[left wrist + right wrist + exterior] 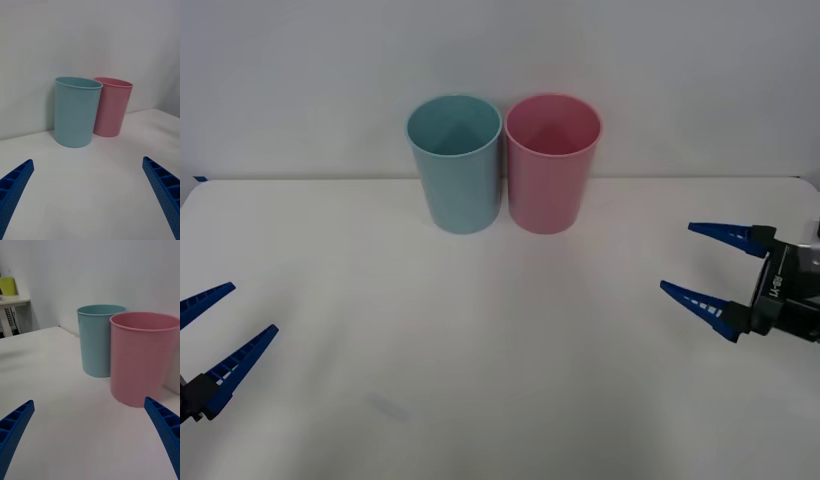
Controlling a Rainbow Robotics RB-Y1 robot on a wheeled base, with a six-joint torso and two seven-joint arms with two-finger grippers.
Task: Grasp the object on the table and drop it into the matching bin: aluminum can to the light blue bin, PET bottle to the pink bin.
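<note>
Bins, light blue bin beside pink bin, both grippers' fingers spread, well apart.

left claw: low at left edge, fingers spread | right claw: right edge, fingers spread
</note>
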